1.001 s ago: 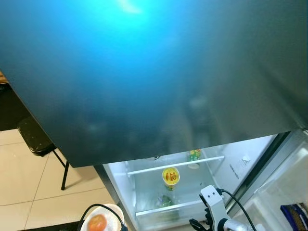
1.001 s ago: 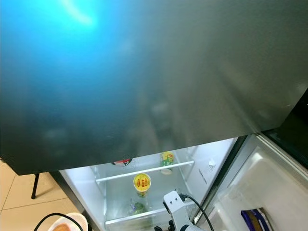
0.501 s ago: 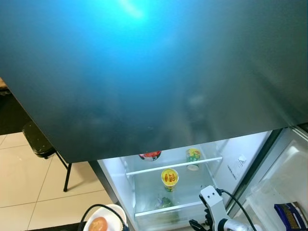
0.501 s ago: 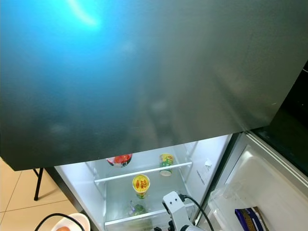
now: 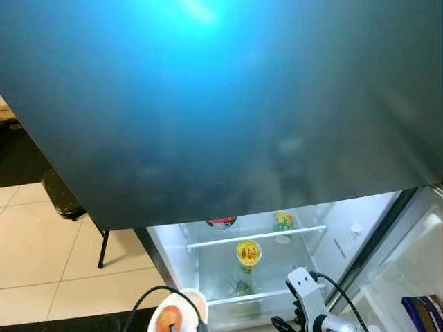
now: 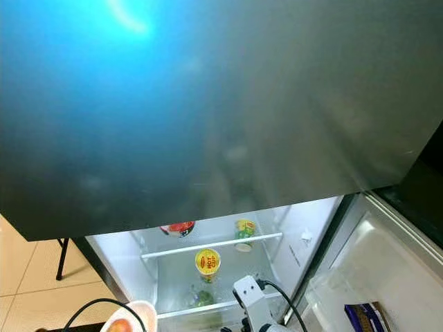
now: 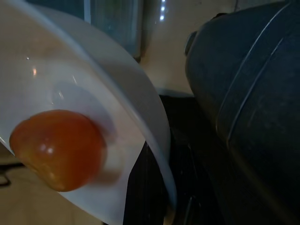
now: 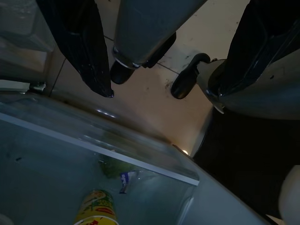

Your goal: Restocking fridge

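nearest the camera, low on the left, the left gripper carries a white bowl by its rim, with one dark finger under the rim in the wrist view; an orange-red tomato rests inside the bowl. the bowl hangs just in front of the open fridge's lower left corner, above the beige floor tiles. on the right, the right gripper has its two black fingers spread wide apart with nothing between them, held over the glass shelf edge. inside the lit fridge, a yellow-lidded cup stands mid-compartment with something green below it, and farther back on the upper shelf sit a green-and-yellow cup and a red-topped item. the open door on the right holds a dark blue packet. a large dark panel looms above everything.
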You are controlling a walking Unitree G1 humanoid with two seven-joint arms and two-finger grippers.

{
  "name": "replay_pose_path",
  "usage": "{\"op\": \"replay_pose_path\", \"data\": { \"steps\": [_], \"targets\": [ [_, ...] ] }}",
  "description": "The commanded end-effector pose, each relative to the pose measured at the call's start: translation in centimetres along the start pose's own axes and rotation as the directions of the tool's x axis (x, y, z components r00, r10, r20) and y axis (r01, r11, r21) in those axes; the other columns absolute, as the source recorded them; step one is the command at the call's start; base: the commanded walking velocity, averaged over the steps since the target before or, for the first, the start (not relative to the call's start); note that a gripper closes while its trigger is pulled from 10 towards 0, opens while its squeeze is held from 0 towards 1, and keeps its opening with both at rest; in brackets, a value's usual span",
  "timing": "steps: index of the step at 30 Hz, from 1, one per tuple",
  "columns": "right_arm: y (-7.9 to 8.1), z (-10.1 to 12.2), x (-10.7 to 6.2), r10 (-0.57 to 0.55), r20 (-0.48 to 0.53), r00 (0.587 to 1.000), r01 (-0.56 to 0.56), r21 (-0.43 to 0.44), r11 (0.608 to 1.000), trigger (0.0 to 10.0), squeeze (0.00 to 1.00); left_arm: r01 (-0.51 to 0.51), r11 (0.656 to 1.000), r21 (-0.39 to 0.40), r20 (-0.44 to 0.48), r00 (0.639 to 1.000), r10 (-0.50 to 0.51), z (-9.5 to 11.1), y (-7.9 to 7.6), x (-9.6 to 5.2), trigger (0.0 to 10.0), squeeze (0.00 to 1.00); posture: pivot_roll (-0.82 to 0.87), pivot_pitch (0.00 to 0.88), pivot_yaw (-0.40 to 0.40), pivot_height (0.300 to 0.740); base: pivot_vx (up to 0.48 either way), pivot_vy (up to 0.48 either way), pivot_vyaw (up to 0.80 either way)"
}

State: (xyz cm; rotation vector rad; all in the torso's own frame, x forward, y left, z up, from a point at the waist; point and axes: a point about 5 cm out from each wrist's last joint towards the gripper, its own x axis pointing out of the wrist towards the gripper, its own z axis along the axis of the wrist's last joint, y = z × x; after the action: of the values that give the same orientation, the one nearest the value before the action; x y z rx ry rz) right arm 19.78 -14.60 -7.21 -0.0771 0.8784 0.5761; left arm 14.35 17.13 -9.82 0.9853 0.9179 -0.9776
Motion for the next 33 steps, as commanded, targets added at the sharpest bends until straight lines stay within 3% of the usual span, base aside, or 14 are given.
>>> {"op": "replay_pose_path", "data": {
  "steps": [1,3,5,9,12,13,15,19,22,25,27,33],
  "targets": [
    [0.3,-0.3,0.1,0.009,-0.012,1.000,-0.009,0.002,1.000,10.0,0.00,-0.075,0.996,0.052,0.058,0.996,0.072,1.1,2.7,-0.2,10.0,0.00,-0.06,0.000,0.021,0.740,0.000,0.000,0.00],
    [0.3,-0.2,0.1,0.010,-0.011,1.000,-0.010,0.002,1.000,10.0,0.00,-0.051,0.995,0.080,0.071,0.996,0.046,1.2,2.8,-0.3,10.0,0.00,-0.06,0.000,0.022,0.740,0.000,0.000,0.00],
    [0.3,-0.1,0.1,0.010,-0.009,1.000,-0.010,0.002,1.000,10.0,0.00,-0.018,0.985,0.170,0.086,0.996,0.003,1.5,3.5,-0.5,10.0,0.00,-0.07,0.000,0.026,0.740,0.000,0.000,0.00],
    [0.3,-0.2,0.1,0.008,-0.008,1.000,-0.008,0.004,1.000,10.0,0.00,-0.014,0.966,0.258,0.089,0.996,-0.009,1.8,4.5,-0.8,10.0,0.00,-0.07,0.000,0.027,0.740,0.000,0.000,0.00],
    [0.3,-0.2,0.1,0.002,-0.009,1.000,-0.002,0.002,1.000,10.0,0.00,-0.035,0.932,0.360,0.113,0.994,-0.006,2.8,5.5,-0.9,10.0,0.00,-0.07,0.000,0.028,0.740,0.000,0.000,0.00],
    [0.3,-0.2,0.1,0.002,-0.009,1.000,-0.002,0.002,1.000,10.0,0.00,-0.035,0.932,0.360,0.113,0.994,-0.006,2.8,5.5,-0.9,10.0,0.00,-0.07,0.000,0.028,0.740,0.000,0.000,0.00],
    [0.2,0.0,0.1,-0.008,-0.005,1.000,0.008,0.006,1.000,10.0,0.00,-0.075,0.886,0.458,0.143,0.990,0.010,4.0,6.8,-1.1,10.0,0.00,-0.07,0.000,0.029,0.740,0.000,0.000,0.00],
    [0.2,0.2,0.2,-0.014,0.005,1.000,0.014,0.013,1.000,10.0,0.00,-0.100,0.860,0.500,0.164,0.986,0.020,4.7,7.5,-1.2,10.0,0.00,-0.07,0.000,0.030,0.740,0.000,0.000,0.00],
    [-0.3,1.3,0.2,-0.036,0.050,0.998,0.035,0.017,0.999,10.0,0.00,-0.164,0.800,0.577,0.218,0.975,0.042,6.2,8.9,-1.6,10.0,0.00,-0.07,0.000,0.035,0.740,0.000,0.000,0.00],
    [-0.5,1.9,0.2,-0.040,0.072,0.997,0.039,0.017,0.999,10.0,0.00,-0.177,0.779,0.601,0.225,0.973,0.048,6.4,9.3,-1.8,10.0,0.00,-0.08,0.000,0.036,0.740,0.000,0.000,0.00],
    [-1.1,3.1,0.2,-0.060,0.117,0.991,0.060,0.002,0.998,10.0,0.00,-0.203,0.737,0.644,0.234,0.970,0.063,6.9,10.1,-2.0,10.0,0.00,-0.08,0.000,0.040,0.740,0.000,0.000,0.00],
    [-2.6,5.7,-0.2,-0.131,0.217,0.967,0.133,0.009,0.991,10.0,0.00,-0.251,0.679,0.690,0.251,0.963,0.101,7.4,11.6,-2.5,10.0,0.00,-0.09,0.000,0.047,0.740,0.000,0.000,0.00]
  ]
}}
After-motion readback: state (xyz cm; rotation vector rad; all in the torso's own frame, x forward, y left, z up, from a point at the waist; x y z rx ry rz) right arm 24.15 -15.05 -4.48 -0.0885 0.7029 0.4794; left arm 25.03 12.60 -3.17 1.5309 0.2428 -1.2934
